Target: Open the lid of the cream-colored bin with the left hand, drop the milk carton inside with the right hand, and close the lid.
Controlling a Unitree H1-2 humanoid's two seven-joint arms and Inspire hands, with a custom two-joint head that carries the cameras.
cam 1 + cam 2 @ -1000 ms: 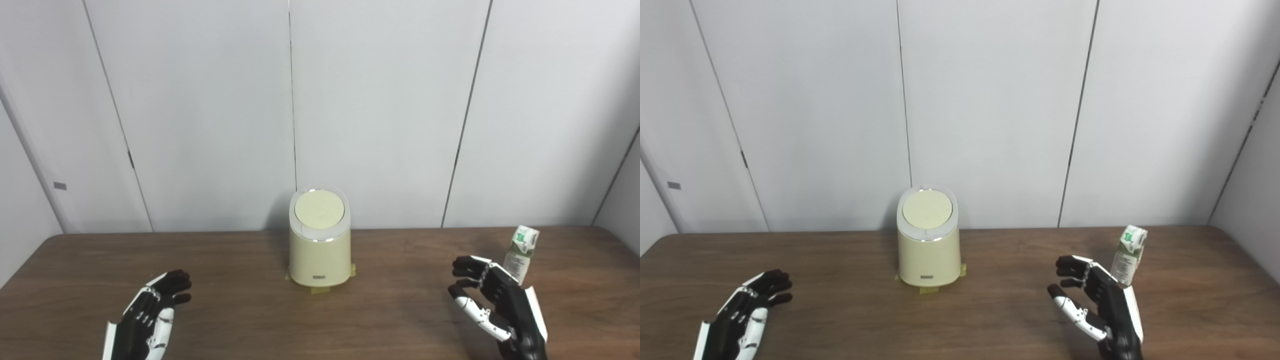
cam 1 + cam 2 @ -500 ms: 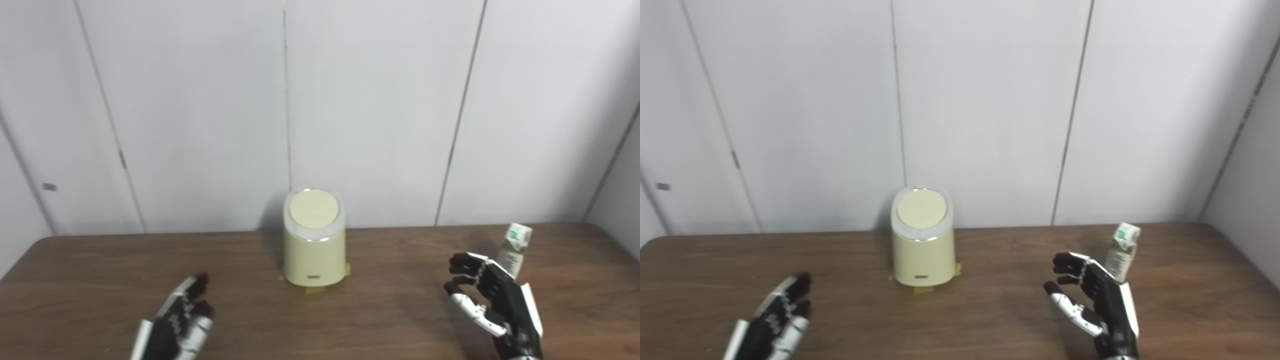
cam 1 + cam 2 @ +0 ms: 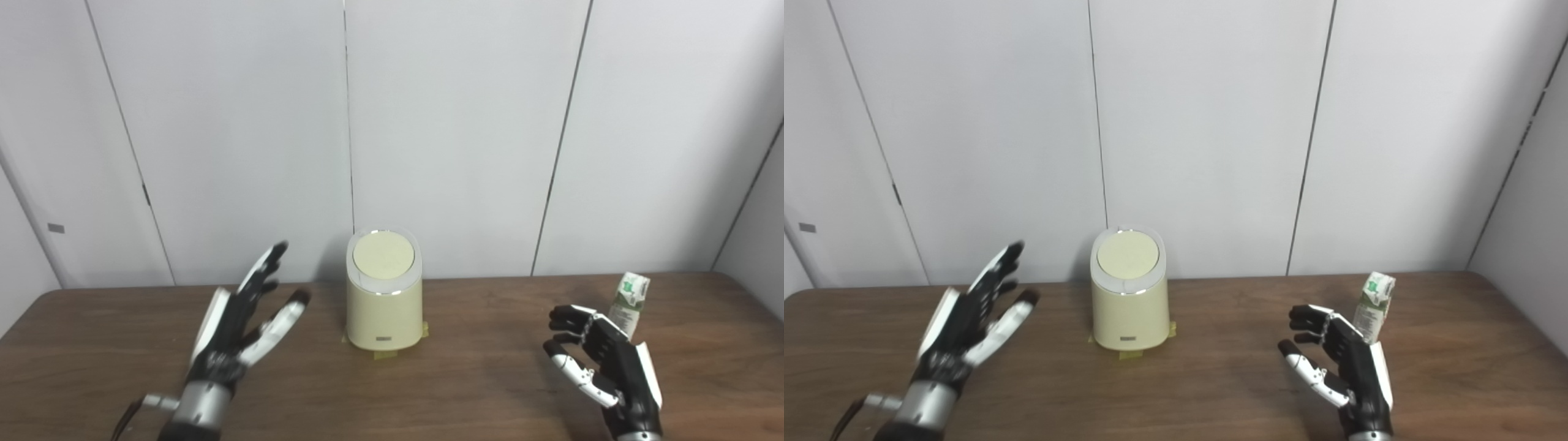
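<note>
Standing lidded, rounded cream bin (image 3: pixel 384 306) on woodgrain table (image 3: pixel 478 380).

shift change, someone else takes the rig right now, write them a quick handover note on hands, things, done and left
Left hand: open, empty, raised left of the bin, not touching it.
Right hand: part shut, empty, just in front of the milk carton, no grip.
Bin: centre of the table, at the back, on tape marks, lid shut.
Milk carton: upright, back right.
Done: nothing yet.
Left: open the lid, grasp and drop the carton, close the lid.
</note>
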